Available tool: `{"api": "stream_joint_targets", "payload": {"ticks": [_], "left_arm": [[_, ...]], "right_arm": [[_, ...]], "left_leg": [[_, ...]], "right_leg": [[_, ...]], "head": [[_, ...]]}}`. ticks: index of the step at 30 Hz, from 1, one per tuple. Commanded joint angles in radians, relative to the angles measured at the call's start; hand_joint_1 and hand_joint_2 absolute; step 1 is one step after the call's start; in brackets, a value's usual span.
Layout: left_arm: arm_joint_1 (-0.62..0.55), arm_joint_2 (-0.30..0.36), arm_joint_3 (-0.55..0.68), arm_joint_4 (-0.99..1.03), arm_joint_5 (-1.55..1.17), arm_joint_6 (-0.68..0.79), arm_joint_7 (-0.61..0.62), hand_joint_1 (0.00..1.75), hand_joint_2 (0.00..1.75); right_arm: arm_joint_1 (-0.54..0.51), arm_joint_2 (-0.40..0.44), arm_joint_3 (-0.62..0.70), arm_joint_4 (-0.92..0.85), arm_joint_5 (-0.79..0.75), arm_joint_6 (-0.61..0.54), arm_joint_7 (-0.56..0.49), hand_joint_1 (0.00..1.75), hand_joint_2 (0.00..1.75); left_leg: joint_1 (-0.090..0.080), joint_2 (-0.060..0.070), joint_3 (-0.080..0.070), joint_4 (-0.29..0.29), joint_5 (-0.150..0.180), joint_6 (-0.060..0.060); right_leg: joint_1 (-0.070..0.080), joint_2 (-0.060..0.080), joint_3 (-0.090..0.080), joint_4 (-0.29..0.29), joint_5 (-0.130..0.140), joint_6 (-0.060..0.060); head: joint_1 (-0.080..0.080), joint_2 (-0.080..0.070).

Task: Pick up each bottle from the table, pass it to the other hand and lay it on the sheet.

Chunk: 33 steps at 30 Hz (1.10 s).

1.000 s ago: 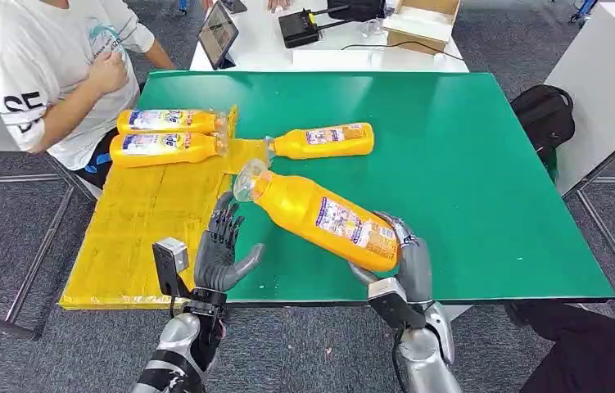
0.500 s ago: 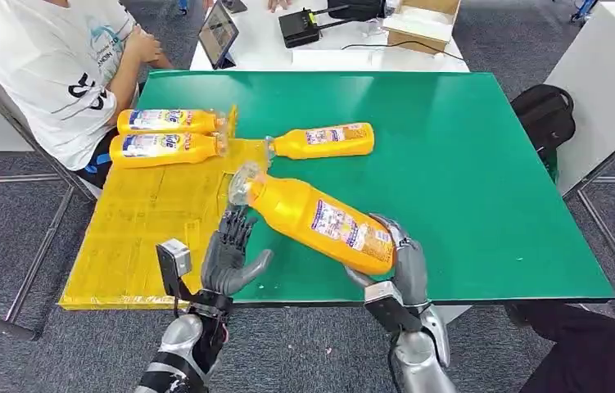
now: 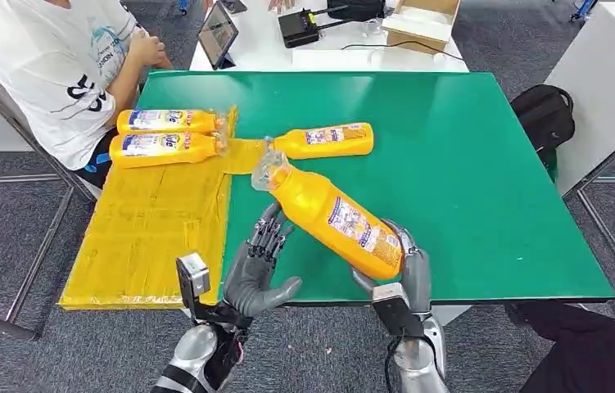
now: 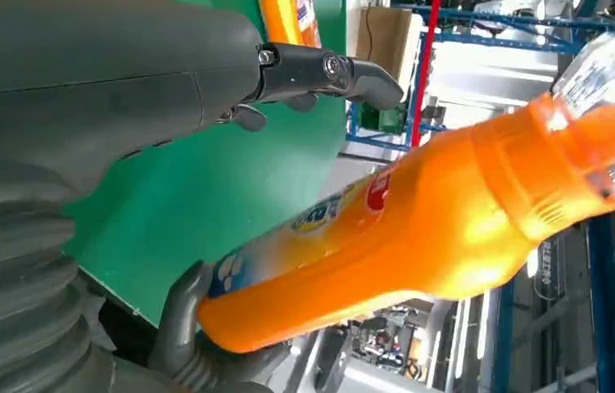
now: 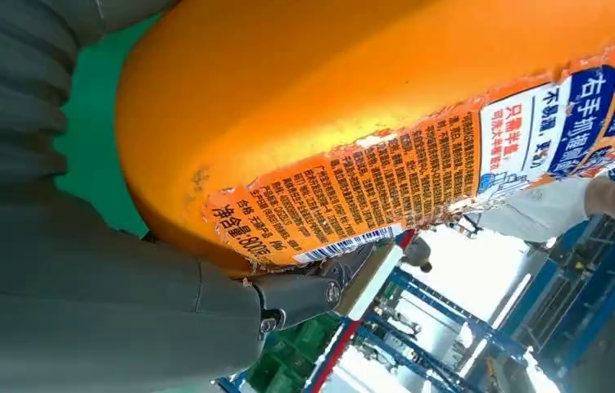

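**K:** Green tabletop (image 3: 468,164), grey carpet floor around it. Yellow sheet (image 3: 148,221) covers the left side of the tabletop and runs to the near edge, overhanging the left edge.

**M:** Bottles?

**K:** Four orange ones. Two lying side by side at the far end of the sheet: far sheet bottle (image 3: 169,121) and near sheet bottle (image 3: 165,146), caps pointing right. Third bottle (image 3: 324,141) lies on the bare green just right of the sheet's far strip, cap toward the sheet.

**M:** And the fourth?

**K:** Held bottle (image 3: 332,217) is off the surface, tilted, clear cap up and toward the far-left, base low near the near edge. Right robot hand (image 3: 398,262) is wrapped around its base end; right wrist view shows the label facing the camera.

**M:** Left side?

**K:** Left robot hand (image 3: 259,266) has fingers spread, palm facing the bottle, holding nothing. It sits over the near edge just right of the sheet, fingertips close under the bottle's neck end. Can't tell from the head view whether they touch; left wrist view shows a gap between the fingers and the bottle body.

**M:** Anyone around?

**K:** Person in a white T-shirt (image 3: 50,65) seated at the far-left corner. White side table (image 3: 320,49) beyond the far edge with a tablet (image 3: 219,34) and a black box (image 3: 297,27).
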Motion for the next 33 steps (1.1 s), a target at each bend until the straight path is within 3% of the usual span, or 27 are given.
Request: {"api": "stream_joint_targets", "payload": {"ticks": [1,21,25,33], "left_arm": [[0.013,-0.003,-0.029,0.022,0.002,0.003,0.005,0.0,1.75],[0.013,-0.003,-0.029,0.022,0.002,0.003,0.005,0.0,1.75],[0.011,-0.003,-0.029,0.023,0.002,0.003,0.005,0.0,1.75],[-0.005,-0.013,-0.03,0.066,0.002,0.02,0.01,0.0,1.75]], "right_arm": [[-0.021,0.021,-0.032,0.041,-0.005,-0.007,-0.028,1.75,1.75],[-0.021,0.021,-0.032,0.041,-0.005,-0.007,-0.028,1.75,1.75],[-0.021,0.023,-0.032,0.041,-0.006,-0.01,-0.027,1.75,1.75],[-0.03,0.04,0.019,0.094,0.03,-0.039,-0.019,1.75,1.75]], "left_leg": [[0.0,0.001,0.004,-0.001,-0.002,0.001],[0.0,0.001,0.004,-0.001,-0.002,0.001],[0.0,0.002,0.011,-0.001,-0.005,0.002],[0.0,0.002,0.006,-0.001,-0.003,0.001]], "right_leg": [[0.0,0.0,0.004,-0.001,-0.001,-0.002],[0.0,0.0,0.004,-0.001,-0.001,-0.002],[0.001,0.0,0.011,-0.002,-0.004,-0.005],[0.001,0.001,0.005,-0.001,-0.002,-0.003]], "head": [[0.0,0.0],[0.0,0.0],[0.0,0.0],[0.0,0.0]]}}
